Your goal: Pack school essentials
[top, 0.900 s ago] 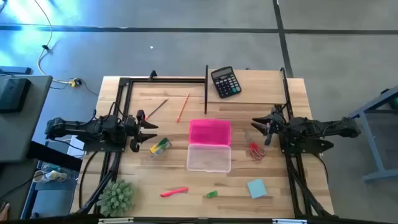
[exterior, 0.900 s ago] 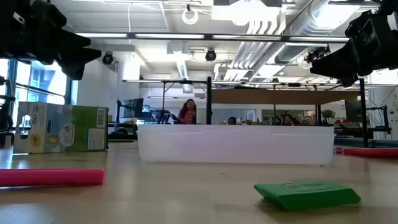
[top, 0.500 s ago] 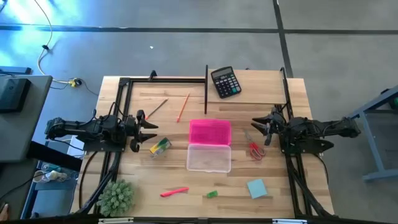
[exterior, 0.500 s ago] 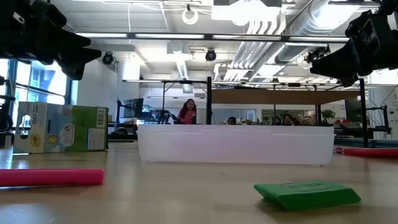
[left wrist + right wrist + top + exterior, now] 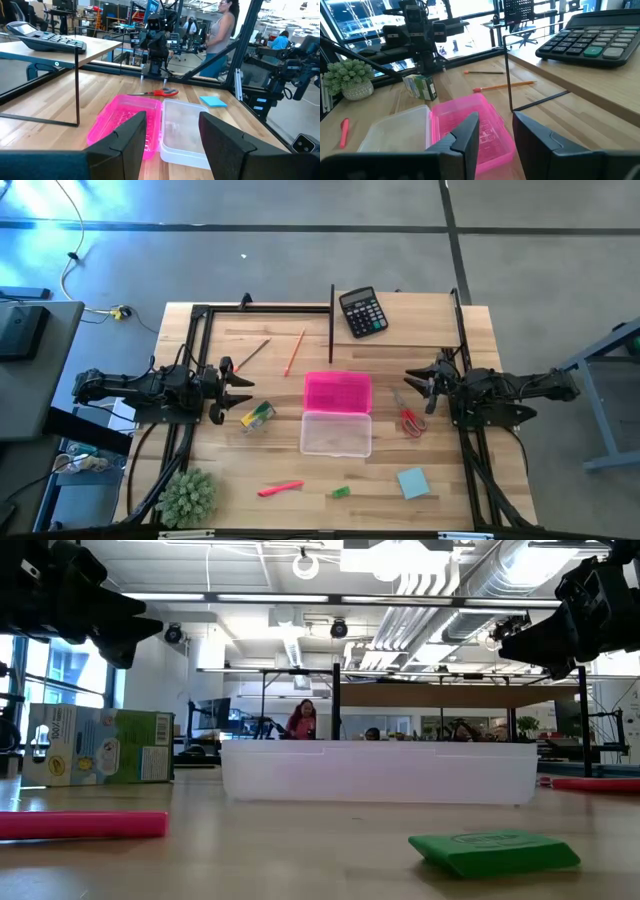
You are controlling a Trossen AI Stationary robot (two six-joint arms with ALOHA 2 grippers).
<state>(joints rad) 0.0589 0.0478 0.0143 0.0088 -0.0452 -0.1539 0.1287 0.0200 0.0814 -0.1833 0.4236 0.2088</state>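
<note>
A pencil case lies open at the table's middle: pink half (image 5: pixel 337 392) toward the far edge, clear half (image 5: pixel 336 433) toward the near edge. Around it lie two pencils, brown (image 5: pixel 252 352) and orange (image 5: pixel 295 352), the yellow-green crayon box (image 5: pixel 257 415), red-handled scissors (image 5: pixel 409 420), a pink-red marker (image 5: pixel 280 489), a small green piece (image 5: pixel 341 492) and a light-blue notepad (image 5: pixel 412 482). My left gripper (image 5: pixel 240 396) hovers open at the table's left side, beside the crayon box. My right gripper (image 5: pixel 412 389) hovers open at the right side, above the scissors.
A black calculator (image 5: pixel 362 312) sits near the far edge, and a spiky green plant ball (image 5: pixel 187 496) at the near left corner. A thin black frame (image 5: pixel 331 310) stands along the far part of the table. People show in the room beyond.
</note>
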